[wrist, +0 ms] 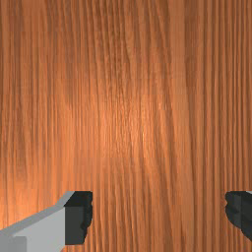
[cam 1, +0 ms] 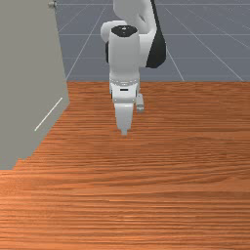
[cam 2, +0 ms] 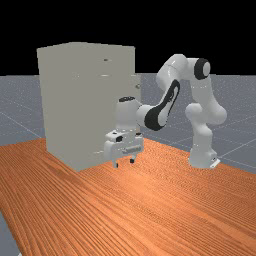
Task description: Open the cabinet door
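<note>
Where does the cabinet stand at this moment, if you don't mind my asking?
The cabinet stands on the wooden table, at the front view's left edge; the jaws of the arm hang open to its right there.

The cabinet point(cam 2: 75, 110) is greenish grey; the surface point(cam 1: 171, 185), orange-brown streaked with darker grain. The arm point(cam 2: 202, 135) is white with black patches, the end effector point(cam 2: 124, 163) white with black fingertips point(wrist: 76, 216). The floor point(cam 1: 205, 53) is blue-grey, gridded paler; the backdrop point(cam 2: 150, 25), black.
</note>
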`<state>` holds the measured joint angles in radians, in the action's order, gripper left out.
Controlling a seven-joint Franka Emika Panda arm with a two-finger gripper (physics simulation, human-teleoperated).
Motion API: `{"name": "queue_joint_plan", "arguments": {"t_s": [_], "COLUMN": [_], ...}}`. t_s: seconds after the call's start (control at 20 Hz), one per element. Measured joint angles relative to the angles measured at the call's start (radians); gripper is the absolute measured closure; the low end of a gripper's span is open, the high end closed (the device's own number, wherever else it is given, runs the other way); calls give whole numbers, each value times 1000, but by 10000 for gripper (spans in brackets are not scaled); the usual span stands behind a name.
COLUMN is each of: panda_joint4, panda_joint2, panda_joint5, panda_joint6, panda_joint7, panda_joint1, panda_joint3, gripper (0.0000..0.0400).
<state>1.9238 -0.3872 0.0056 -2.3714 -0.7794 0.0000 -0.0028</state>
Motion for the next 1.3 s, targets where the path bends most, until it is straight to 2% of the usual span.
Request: {"name": "queue_joint_plan", "arguments": {"t_s": [0.05,0.1,0.15,0.25,0.3,0.35,0.4,0.5,0.6,0.75,0.9,1.05,1.15,1.3], "panda_joint4": [5,11,13,15,73,73,56,21,7,28,196,386,454,487], "panda_joint2": [1,2,3,5,94,183,238,270,273,340,535,791,928,1100], "panda_joint5": [-17,-24,-28,-32,-55,-57,-51,-22,1,0,-42,-80,-69,-55], "panda_joint6": [12,28,38,47,178,292,373,484,535,567,542,465,444,432], "panda_joint7": [8,30,43,56,290,515,737,1130,1293,1374,1411,1464,1491,1509], "panda_joint1": [4,4,2,-1,23,40,51,60,58,59,53,40,37,-4], "panda_joint3": [-10,-22,-30,-37,-65,-86,-103,-128,-140,-144,-140,-117,-107,-142], "gripper": [151,92,56,20,167,257,312,367,388,397,399,400,400,400]}}
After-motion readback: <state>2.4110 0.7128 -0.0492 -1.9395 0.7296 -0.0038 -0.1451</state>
